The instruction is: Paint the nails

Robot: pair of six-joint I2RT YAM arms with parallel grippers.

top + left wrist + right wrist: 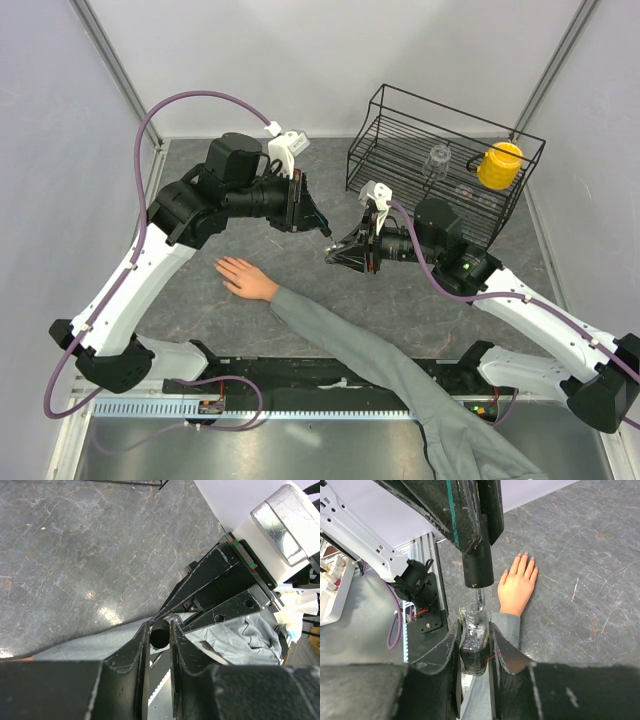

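**Top view.** You are seeing both arms reaching inward over the grey marbled table [420, 310]. The left pincer [321, 228] and right pincer [333, 258] are nearly meeting tip to tip, just right of the hand [243, 275] and farther from the arm bases. The hand is lying flat, palm down, fingers pointing left. Its grey sleeve [360, 350] is running back to the near right edge. From up here the nails are too small to see, and what each pincer is carrying is hidden. This view is showing you the black wire rack [400, 130] at the far right, with a yellow container [500, 165] inside.

**Right wrist view.**
- The right pincer is clenching a small dark glass bottle [472, 652], upright between its fingers.
- The left pincer is showing at the top, grasping a black cap [477, 570].
- A thin brush stem [480, 597] is running from the cap to the bottle's mouth.
- The nails [525, 555] are showing here as tiny pale-pink tips on the spread fingers, just right of the cap. You cannot tell whether they are carrying polish.

**Left wrist view.** You are seeing the cap end-on, a black round pinched between the fingers, with the right pincer's black fingers opposite and sleeve cloth beneath.

Any writing on bottle or cap is too blurred to read.
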